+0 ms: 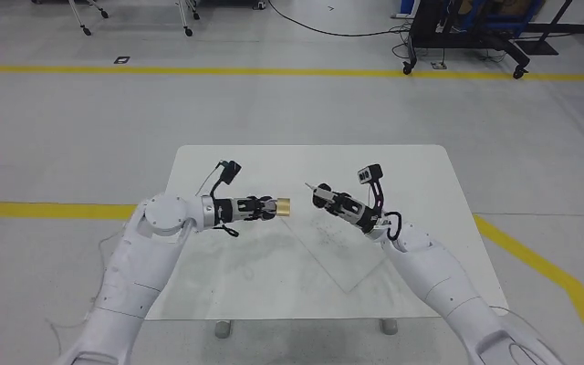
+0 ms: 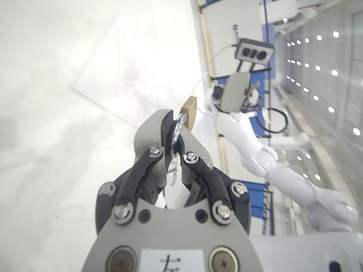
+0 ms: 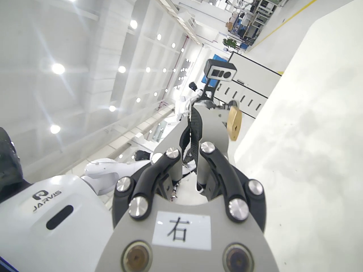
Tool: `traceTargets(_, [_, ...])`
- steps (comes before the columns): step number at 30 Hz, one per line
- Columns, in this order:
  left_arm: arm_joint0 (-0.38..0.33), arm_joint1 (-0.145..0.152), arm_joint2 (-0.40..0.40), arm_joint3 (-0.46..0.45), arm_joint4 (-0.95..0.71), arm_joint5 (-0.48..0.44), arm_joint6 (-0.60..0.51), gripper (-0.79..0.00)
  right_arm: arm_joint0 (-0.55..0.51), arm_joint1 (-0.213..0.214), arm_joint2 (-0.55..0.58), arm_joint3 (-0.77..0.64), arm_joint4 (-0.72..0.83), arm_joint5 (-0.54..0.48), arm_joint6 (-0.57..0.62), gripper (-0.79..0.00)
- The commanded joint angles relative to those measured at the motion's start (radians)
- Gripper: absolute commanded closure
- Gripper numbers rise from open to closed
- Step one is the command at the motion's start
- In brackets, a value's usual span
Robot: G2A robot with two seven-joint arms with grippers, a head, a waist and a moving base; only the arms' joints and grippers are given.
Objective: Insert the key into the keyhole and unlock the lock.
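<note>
Top view: one white rectangular table (image 1: pixel 415 173), with two arms held above it, tips facing each other near the middle. The left gripper (image 1: pixel 272 207) has its fingers clamped on one small brass-coloured metal padlock (image 1: pixel 284 207). The padlock is held off the table, its body sticking out past the fingertips toward the other arm. The right gripper (image 1: pixel 319 193) has its fingers pressed together on one thin silver metal key (image 1: pixel 309 186), and the tip of the key pokes out toward the padlock. Key and padlock are near each other but apart, with a clear gap between them.

Left wrist view: the left gripper (image 2: pixel 175 127) pinches the padlock's silver shackle between its dark pads. The brass body (image 2: pixel 189 111) sits just beyond the fingertips, a blocky shape with rounded corners, tilted. The right gripper (image 2: pixel 235 93) is farther off, facing this way. I cannot make out the key here, it is too small.

Right wrist view: the right gripper (image 3: pixel 195 114) has its fingers closed tight, pads together. The key blade is hidden behind them. The padlock (image 3: pixel 234 123) shows just past one finger, its end face with a dark slot mark turned this way, above the table (image 3: pixel 312 114) edge.

Count: one padlock, one key, two grippers, one table.
</note>
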Motion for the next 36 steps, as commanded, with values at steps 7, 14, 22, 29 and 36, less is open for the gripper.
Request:
traceTargets(7, [-0.122, -0.036, 0.094, 0.24, -0.277, -0.066, -0.273, 0.0, 0.06, -0.056, -0.077, 0.095, -0.005, -0.036, -0.048, 0.0])
traceTargets(14, [-0.167, -0.053, 0.145, 0.306, -0.27, -0.089, -0.245, 0.0, 0.076, -0.09, -0.114, 0.109, 0.007, -0.065, -0.017, 0.0])
traceTargets(22, [-0.187, -0.058, 0.144, 0.362, -0.31, -0.082, -0.202, 0.0, 0.065, -0.097, -0.098, 0.108, 0.096, -0.065, 0.123, 0.0])
traceTargets(29, [-0.202, -0.057, 0.129, 0.414, -0.338, -0.027, -0.149, 0.0, 0.047, -0.087, -0.043, 0.08, 0.128, -0.082, 0.141, 0.0])
traceTargets(36, [-0.202, -0.057, 0.129, 0.414, -0.338, -0.027, -0.149, 0.0, 0.045, -0.087, -0.039, 0.077, 0.131, -0.084, 0.139, 0.0])
